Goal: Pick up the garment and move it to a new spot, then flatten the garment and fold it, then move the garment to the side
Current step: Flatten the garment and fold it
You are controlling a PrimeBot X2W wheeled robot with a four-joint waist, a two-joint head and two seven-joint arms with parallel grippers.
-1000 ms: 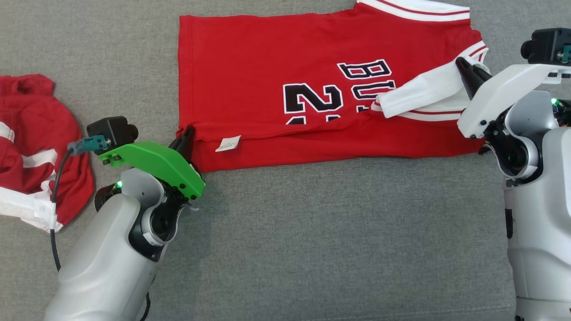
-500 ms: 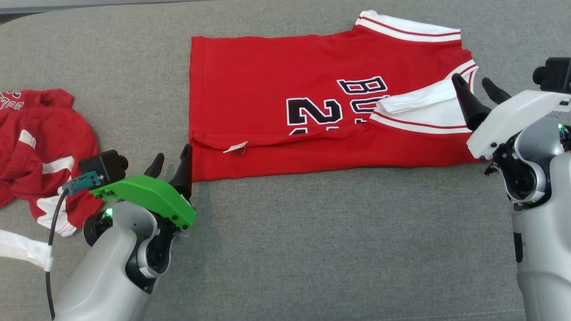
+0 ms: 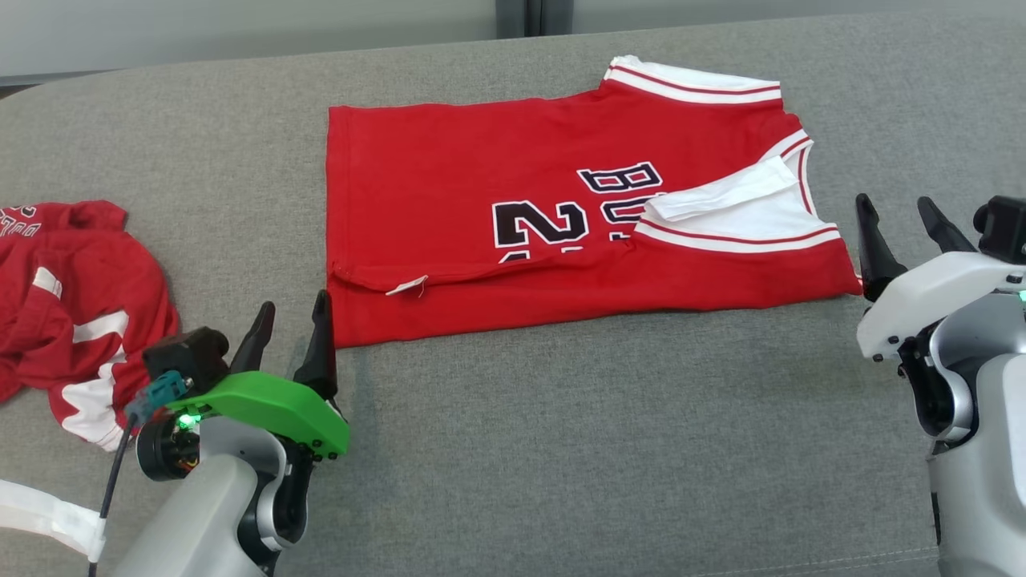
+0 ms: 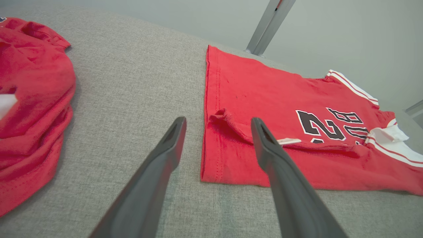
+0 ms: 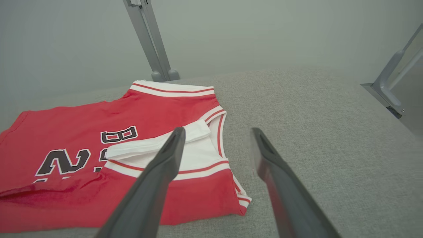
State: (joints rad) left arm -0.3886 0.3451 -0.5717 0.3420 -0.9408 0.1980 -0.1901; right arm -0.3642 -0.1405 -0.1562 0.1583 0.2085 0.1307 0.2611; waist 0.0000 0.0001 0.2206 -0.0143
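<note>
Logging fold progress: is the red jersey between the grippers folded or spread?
Folded once: the jersey has its near edge turned over its front, cutting off the number; the care tag shows.

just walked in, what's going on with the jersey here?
The red jersey lies flat on the grey cushion, its near edge folded up over the number. The left jaws stand open by its near left corner, the right jaws open at its right end; neither holds it. A second red garment sits crumpled at the far left.
</note>
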